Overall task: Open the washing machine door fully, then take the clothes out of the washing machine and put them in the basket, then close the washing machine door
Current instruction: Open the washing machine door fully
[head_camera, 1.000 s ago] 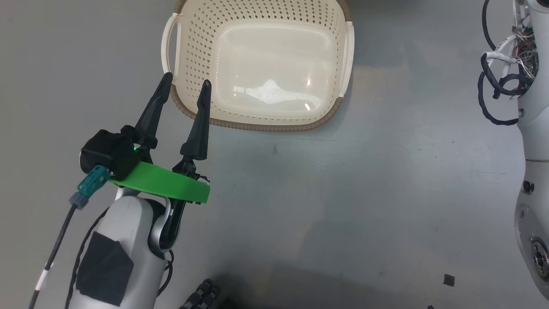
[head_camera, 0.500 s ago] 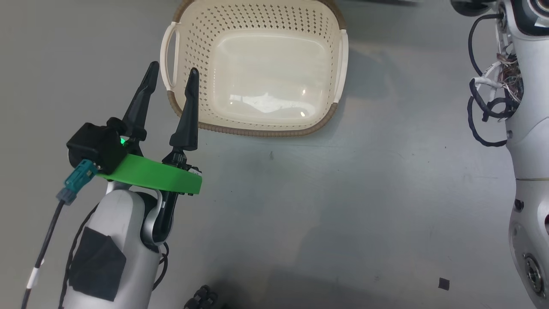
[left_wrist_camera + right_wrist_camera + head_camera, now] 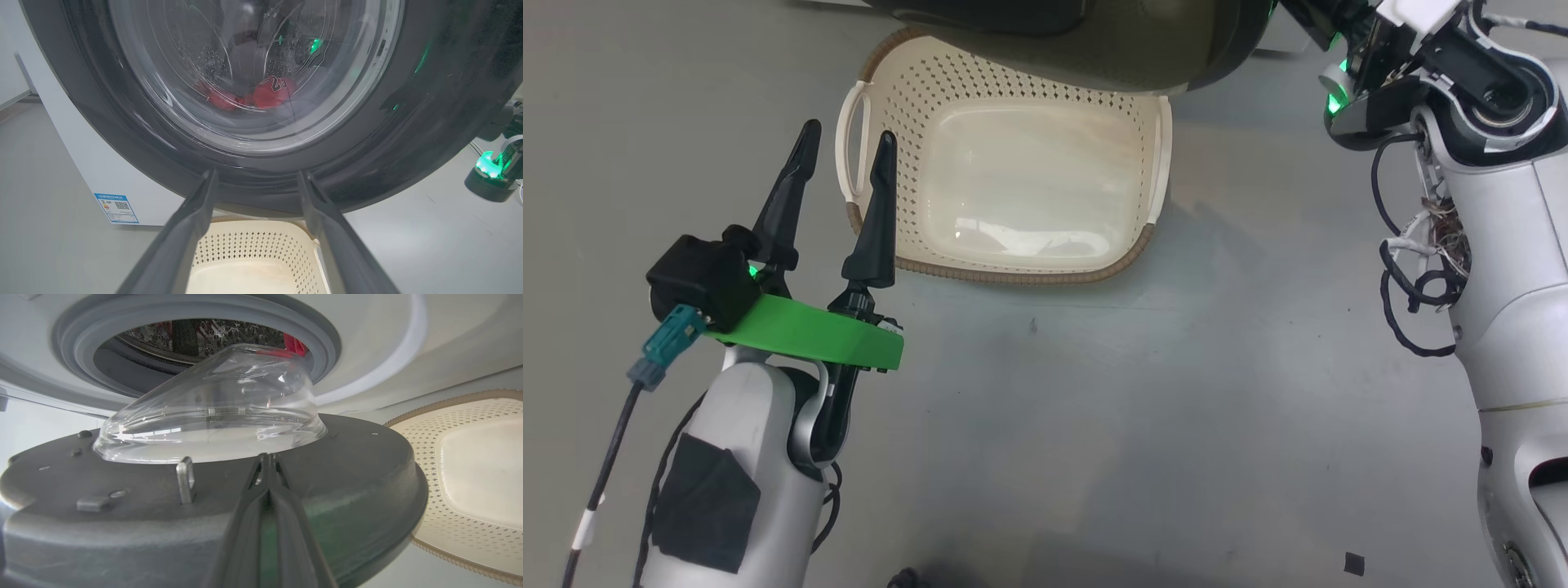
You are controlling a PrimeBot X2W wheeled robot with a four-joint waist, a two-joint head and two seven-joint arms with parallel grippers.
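The washing machine door (image 3: 1094, 49) stands partly open, its black rim hanging over the far edge of the empty cream basket (image 3: 1021, 273). My left gripper (image 3: 848, 135) is open beside the basket's left handle. In the left wrist view this gripper (image 3: 257, 174) points at the door (image 3: 429, 102), and red clothes (image 3: 269, 92) show through the glass. My right gripper (image 3: 267, 457) is shut, its tip against the door's inner face (image 3: 347, 477) below the glass bowl (image 3: 212, 412). Behind it the washing machine (image 3: 367, 343) porthole shows red clothes (image 3: 293, 344).
Grey floor (image 3: 1135, 425) spreads around the basket. The machine's white body (image 3: 81, 155) carries a blue sticker (image 3: 116, 208) low down. My right arm (image 3: 1503, 286), with loose black cables, rises along the right edge of the head view.
My right arm and the door have moved, so the door's dark rim and my right wrist now show at the top. Both grippers keep their states.
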